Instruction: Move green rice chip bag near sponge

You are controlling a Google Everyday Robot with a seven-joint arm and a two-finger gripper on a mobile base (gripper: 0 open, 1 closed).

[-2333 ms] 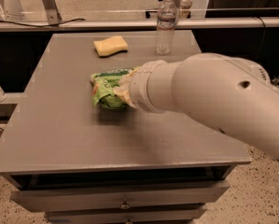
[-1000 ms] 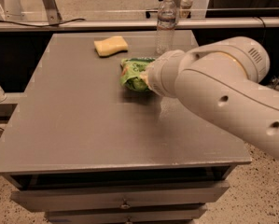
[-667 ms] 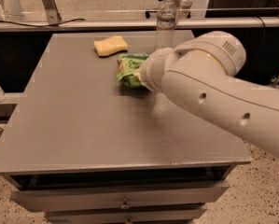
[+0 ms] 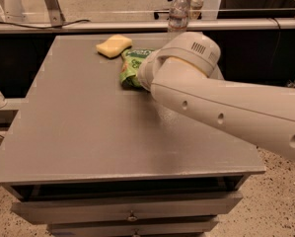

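The green rice chip bag (image 4: 131, 68) is a crinkly bright green pouch on the grey table (image 4: 78, 127), toward the back centre. The pale yellow sponge (image 4: 113, 46) lies just behind and left of it, a short gap away. My gripper (image 4: 146, 77) is at the bag's right side, hidden behind my white arm (image 4: 206, 93), which reaches in from the right and covers the bag's right part.
A clear plastic water bottle (image 4: 177, 15) stands at the table's back edge, right of the sponge. A metal rail (image 4: 88, 26) runs behind the table. Drawers (image 4: 127, 209) sit under the table's front edge.
My arm has carried the green bag from the table's middle toward the back, ending close beside the sponge. The sponge and bottle have moved slightly.
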